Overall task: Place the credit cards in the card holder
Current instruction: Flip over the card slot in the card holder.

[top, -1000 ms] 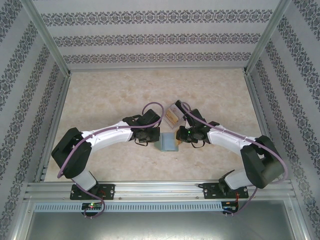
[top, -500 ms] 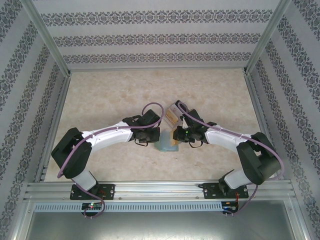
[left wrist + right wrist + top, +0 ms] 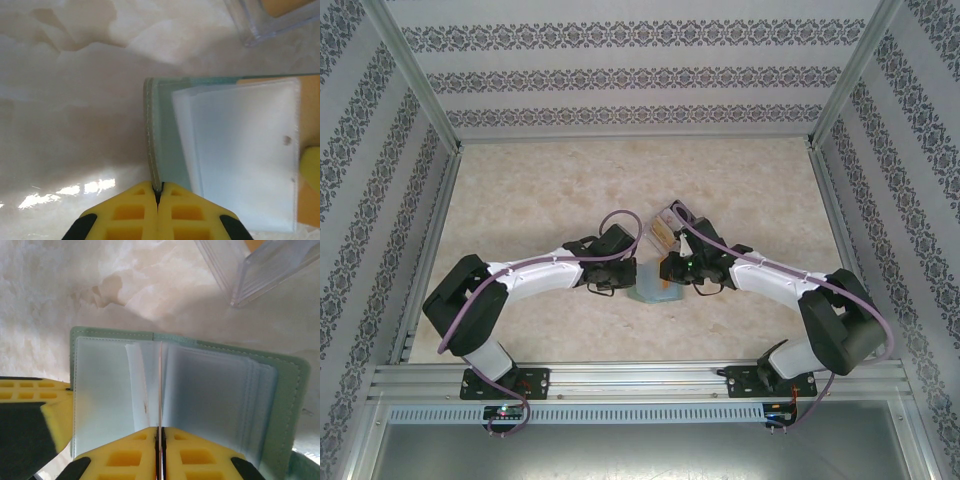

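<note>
The left arm (image 3: 535, 272) and the right arm (image 3: 775, 280) bend in low to the middle of the tabletop (image 3: 520, 190). The card holder (image 3: 285, 390) lies open there, between them. The left fingers (image 3: 127, 212) pinch its green cover edge. The right fingers (image 3: 127, 457) pinch a thin orange card (image 3: 160, 390) that stands on edge among the clear pockets (image 3: 210, 390).

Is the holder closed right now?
No: the holder lies open, its clear sleeves spread in front of the right gripper.
</note>
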Robot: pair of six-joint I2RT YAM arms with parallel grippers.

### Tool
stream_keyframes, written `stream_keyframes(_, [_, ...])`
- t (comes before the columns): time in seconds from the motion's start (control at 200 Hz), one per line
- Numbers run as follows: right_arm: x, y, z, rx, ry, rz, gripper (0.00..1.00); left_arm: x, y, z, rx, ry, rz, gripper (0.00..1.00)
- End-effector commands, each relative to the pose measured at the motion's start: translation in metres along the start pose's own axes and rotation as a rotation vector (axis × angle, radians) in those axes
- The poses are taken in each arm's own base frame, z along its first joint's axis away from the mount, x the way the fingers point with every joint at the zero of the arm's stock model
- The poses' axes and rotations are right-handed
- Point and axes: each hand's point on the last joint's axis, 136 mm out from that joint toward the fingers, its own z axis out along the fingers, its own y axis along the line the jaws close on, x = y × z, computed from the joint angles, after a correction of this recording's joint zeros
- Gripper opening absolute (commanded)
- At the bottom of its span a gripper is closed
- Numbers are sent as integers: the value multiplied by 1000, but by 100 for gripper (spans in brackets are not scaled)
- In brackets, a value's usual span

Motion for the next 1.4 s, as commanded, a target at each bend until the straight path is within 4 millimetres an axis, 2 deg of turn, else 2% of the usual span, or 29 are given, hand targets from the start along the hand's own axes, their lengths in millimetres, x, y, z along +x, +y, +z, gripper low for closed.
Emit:
stream_keyframes(0.0, [0, 14, 3, -54, 15, 4, 12, -3, 0, 6, 28, -8, -34, 0])
stream_keyframes(0.175, [1, 28, 6, -112, 16, 2, 12, -2, 1, 9, 36, -13, -41, 0])
stream_keyframes(0.37, [2, 22, 14, -105, 17, 21, 13, -1, 4, 10, 25, -16, -42, 0])
stream_keyframes(0.48, [0, 37, 9, -160, 20, -2, 14, 0, 7, 11, 10, -13, -42, 0])
stream_keyframes(0.535, [-1, 31, 8, -119, 9, 6, 14, -1, 8, 10, 8, -16, -43, 2])
stream_keyframes(0.605, [2, 8, 11, -14, 12, 25, 13, -1, 9, 10, -2, -19, -41, 3])
stream_keyframes(0.664, [7, -8, 15, 38, 23, 42, 12, -2, 12, 9, -18, -21, -38, 8])
stream_keyframes(0.769, [13, -23, 20, 59, 21, 73, 11, -2, 18, 3, -53, -26, -31, 15])
stream_keyframes(0.849, [15, -27, 22, 69, 21, 72, 11, -1, 26, -3, -86, -41, -33, 22])
stream_keyframes(0.904, [16, -30, 23, 72, 25, 76, 11, -2, 31, -9, -108, -62, -41, 31])
stream_keyframes(0.959, [16, -30, 25, 69, 27, 80, 11, -4, 35, -15, -119, -86, -46, 44])
stream_keyframes(1.019, [17, -30, 26, 66, 28, 84, 11, -7, 36, -21, -119, -111, -49, 46])
stream_keyframes(1.079, [16, -29, 27, 60, 26, 85, 11, -10, 36, -26, -118, -132, -50, 56])
stream_keyframes(1.209, [16, -30, 27, 60, 25, 90, 11, -14, 30, -29, -84, -161, -40, 60])
stream_keyframes(1.304, [17, -33, 27, 68, 22, 92, 12, -12, 21, -21, -57, -119, -6, 61])
stream_keyframes(1.394, [18, -34, 28, 63, 25, 100, 12, -8, 15, -9, -35, -78, 9, 55])
